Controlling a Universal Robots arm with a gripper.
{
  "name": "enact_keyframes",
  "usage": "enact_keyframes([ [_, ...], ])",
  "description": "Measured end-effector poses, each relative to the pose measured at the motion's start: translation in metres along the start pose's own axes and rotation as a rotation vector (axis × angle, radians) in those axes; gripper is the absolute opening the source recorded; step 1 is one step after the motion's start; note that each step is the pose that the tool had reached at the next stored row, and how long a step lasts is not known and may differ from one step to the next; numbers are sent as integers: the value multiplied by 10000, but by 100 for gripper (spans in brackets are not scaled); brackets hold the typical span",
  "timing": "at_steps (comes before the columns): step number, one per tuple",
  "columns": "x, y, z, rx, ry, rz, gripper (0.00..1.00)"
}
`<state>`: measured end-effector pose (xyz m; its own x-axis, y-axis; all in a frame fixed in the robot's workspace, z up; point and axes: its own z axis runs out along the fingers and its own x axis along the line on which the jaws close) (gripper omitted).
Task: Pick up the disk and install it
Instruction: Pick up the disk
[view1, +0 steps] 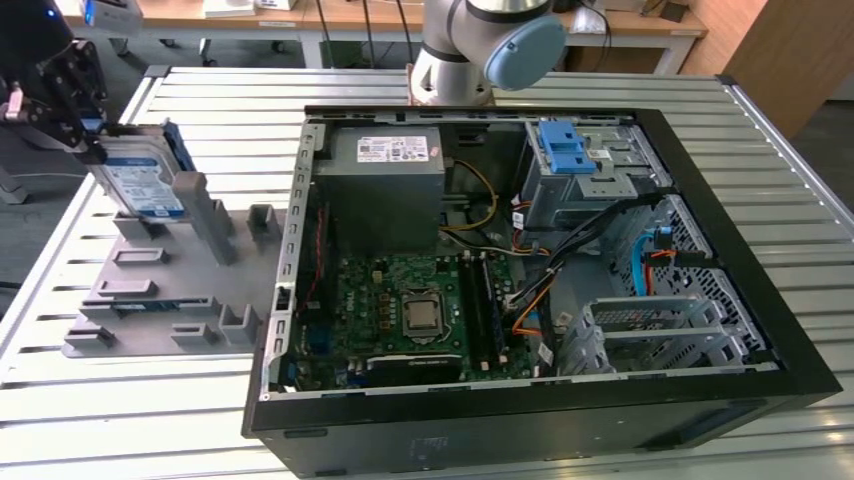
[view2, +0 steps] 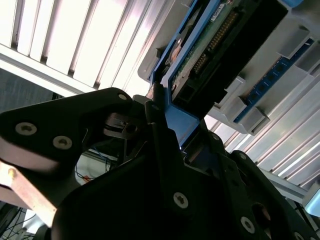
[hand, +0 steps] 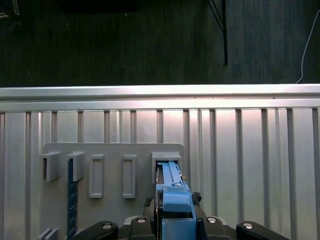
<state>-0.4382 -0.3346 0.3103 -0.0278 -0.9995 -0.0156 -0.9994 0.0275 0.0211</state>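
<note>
Silver disk (view1: 140, 185) — blue-framed, upright — gripped in the claw (view1: 94, 148).

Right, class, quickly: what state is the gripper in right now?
Gripper: closed, holding the disk by its blue carrier frame.

You have bright, even overhead light in the exterior view; the ribbed counter (view1: 787, 170) gleams pale, with soft glare on its ridges; the open computer case (view1: 534, 425) holds shadow along its inner walls; in the second wrist view the counter burns nearly white, so the hand (view2: 175, 122) and the disk (view2: 220, 45) it grips read as dark, backlit shapes; in the first wrist view glare bands the counter's edge; the floor (hand: 125, 45) beyond lies dim.
</note>
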Motion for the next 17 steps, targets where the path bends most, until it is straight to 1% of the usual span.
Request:
enact_keyframes([
  [13,-3,1,-30,-2,6,0,36],
  [17,-5,2,-59,-1,6,0,36],
])
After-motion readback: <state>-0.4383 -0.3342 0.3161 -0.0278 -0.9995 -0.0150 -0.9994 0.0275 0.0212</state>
